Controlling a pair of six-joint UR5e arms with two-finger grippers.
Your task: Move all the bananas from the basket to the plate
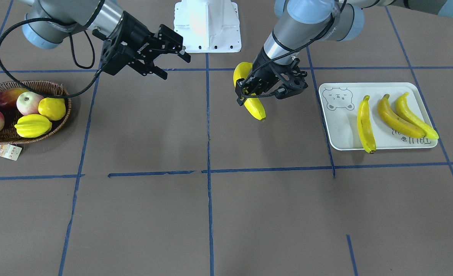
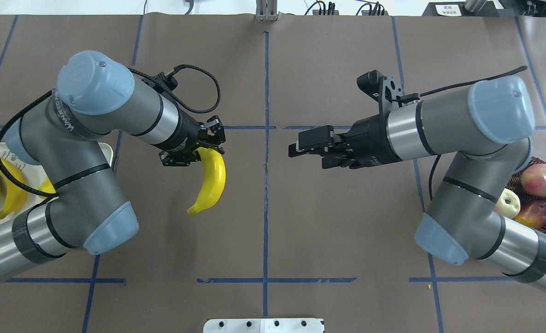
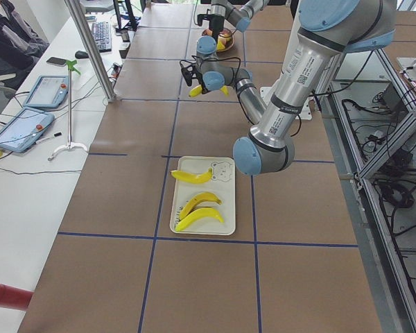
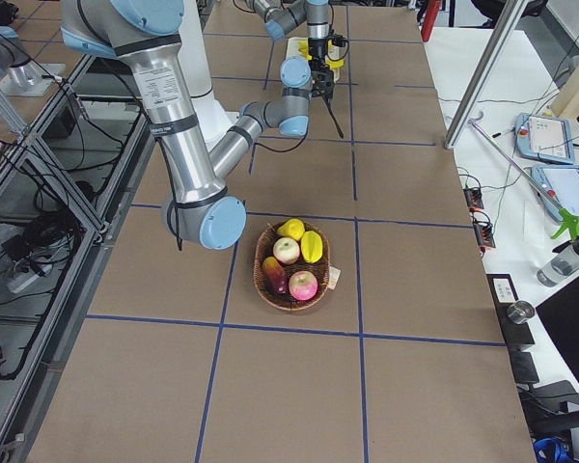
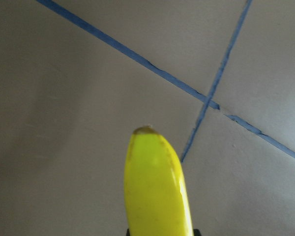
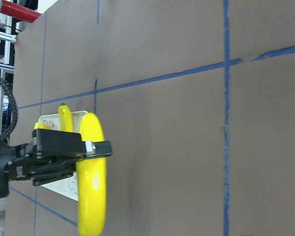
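The glossy yellow curved banana hangs with its long axis mostly level (well clear of the brown table). The left gripper is clenched on it. Three more bananas lie side by side on the off-white rectangular bear-face plate, whose lettering is unreadable. The right gripper is spread wide, holding nothing.

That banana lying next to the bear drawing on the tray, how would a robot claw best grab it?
Around its middle, straight down from above. The banana lies flat on the plate, with bare surface along both long sides, so a finger could likely drop on each side and pinch its narrow width. The ends taper, and one tip overhangs the rim.
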